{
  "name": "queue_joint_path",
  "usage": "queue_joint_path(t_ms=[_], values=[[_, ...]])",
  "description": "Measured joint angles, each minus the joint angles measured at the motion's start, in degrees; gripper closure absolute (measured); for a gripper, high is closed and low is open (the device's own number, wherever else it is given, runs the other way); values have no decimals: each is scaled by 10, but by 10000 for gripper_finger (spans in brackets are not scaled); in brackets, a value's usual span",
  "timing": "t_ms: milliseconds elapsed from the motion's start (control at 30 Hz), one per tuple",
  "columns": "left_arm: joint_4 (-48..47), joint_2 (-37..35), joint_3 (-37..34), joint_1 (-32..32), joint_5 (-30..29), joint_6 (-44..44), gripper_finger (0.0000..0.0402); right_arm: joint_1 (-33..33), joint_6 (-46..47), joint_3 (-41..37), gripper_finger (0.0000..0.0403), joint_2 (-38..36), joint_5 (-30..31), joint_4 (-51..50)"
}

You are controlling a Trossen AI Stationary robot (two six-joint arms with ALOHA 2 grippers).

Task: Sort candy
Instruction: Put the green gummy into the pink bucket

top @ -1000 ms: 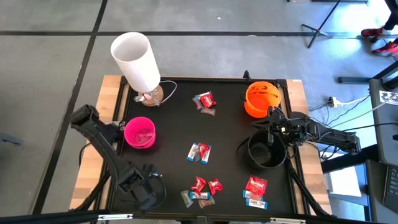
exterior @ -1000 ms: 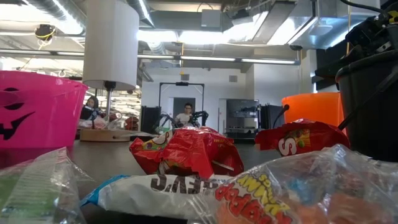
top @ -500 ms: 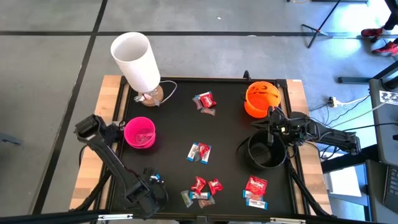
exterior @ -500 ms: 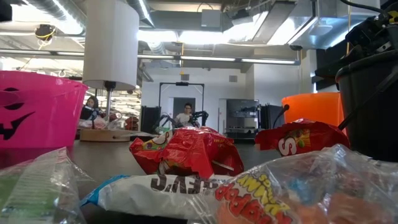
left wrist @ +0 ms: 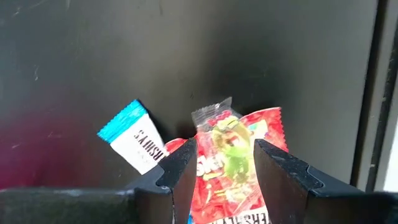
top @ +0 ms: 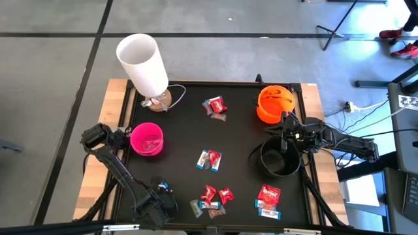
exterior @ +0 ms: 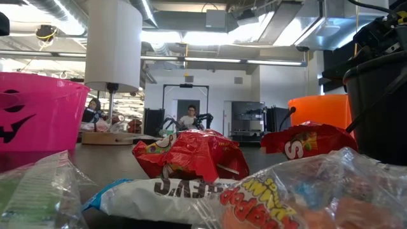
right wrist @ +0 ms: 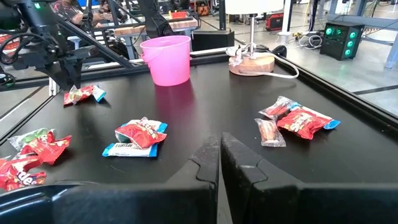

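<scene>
1. The left gripper (left wrist: 217,167) hung low with its fingers apart around a red and green candy (left wrist: 225,155), likely to pinch it up for sorting.
2. Just beside it lay a blue-and-white candy (left wrist: 134,138).
3. Farther off stood the pink bowl (top: 147,139), a likely drop point.
4. Far across, the right gripper (right wrist: 219,163) waited pressed together by the black bowl (top: 279,157).
</scene>
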Motion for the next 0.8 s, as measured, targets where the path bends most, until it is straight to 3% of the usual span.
queue_joint_path(t_ms=[267, 467, 800], values=[[13, 0, -1, 0, 8, -3, 253, 0, 0, 0, 386, 0, 0, 0], [72, 0, -46, 1, 25, -22, 253, 0, 0, 0, 386, 0, 0, 0], [72, 0, -75, 1, 24, -44, 259, 0, 0, 0, 386, 0, 0, 0]])
